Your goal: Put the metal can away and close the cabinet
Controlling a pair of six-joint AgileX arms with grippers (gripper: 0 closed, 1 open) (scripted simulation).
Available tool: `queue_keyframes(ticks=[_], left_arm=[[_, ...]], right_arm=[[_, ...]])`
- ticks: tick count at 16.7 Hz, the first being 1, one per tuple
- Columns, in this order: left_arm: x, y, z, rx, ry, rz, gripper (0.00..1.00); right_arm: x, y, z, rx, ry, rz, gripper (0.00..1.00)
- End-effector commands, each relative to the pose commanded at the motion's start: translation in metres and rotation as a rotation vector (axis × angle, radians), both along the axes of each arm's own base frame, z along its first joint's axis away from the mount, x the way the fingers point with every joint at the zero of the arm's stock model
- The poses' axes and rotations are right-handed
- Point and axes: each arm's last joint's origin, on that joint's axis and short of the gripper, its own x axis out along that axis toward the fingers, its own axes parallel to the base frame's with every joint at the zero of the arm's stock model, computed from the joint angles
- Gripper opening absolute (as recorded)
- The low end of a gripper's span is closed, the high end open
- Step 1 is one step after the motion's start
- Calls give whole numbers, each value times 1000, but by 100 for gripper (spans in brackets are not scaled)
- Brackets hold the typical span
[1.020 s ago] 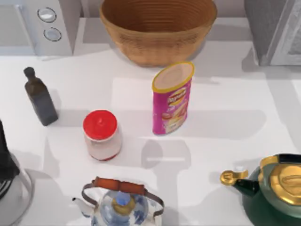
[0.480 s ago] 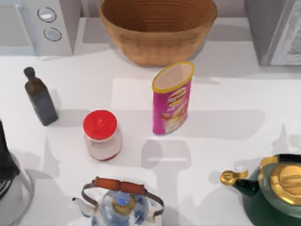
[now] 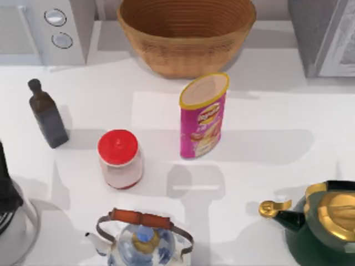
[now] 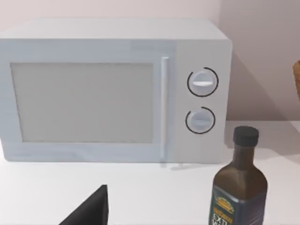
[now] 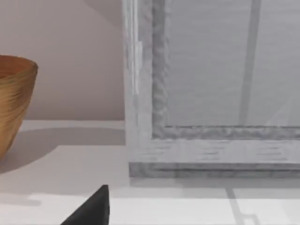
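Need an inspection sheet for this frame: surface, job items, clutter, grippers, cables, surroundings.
Surface: white table, several shadows across it.
Job's things: can upright at centre, pink label, lid on; cabinet at far right corner.
Clutter: basket behind the can; red-lidded jar; dark bottle at left; patterned kettle at near edge; green kettle at near right.
Grippers: a dark tip at the edge of each wrist view.
Cables: nothing seen.
Surroundings: microwave at far left, door shut; plain wall behind.
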Motion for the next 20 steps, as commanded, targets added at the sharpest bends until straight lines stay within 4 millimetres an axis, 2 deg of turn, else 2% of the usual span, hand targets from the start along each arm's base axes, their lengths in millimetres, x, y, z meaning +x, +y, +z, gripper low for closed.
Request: queue_keyframes(ticks=[6,11,16,18,20], left_arm=[[0,0,0,0,0,0,100],[0,0,0,0,0,0,100],[0,0,0,0,0,0,100],[0,0,0,0,0,0,100],[0,0,0,0,0,0,100]], right_arm=[[0,-1,3,3,-5,-3,100],[10,-15,29,22,-61,-9,100],[34,-52,65,-31,-133,12,100],[46,-75,71,-63,-135,28,100],[55,-102,68,-83,-117,45,100]])
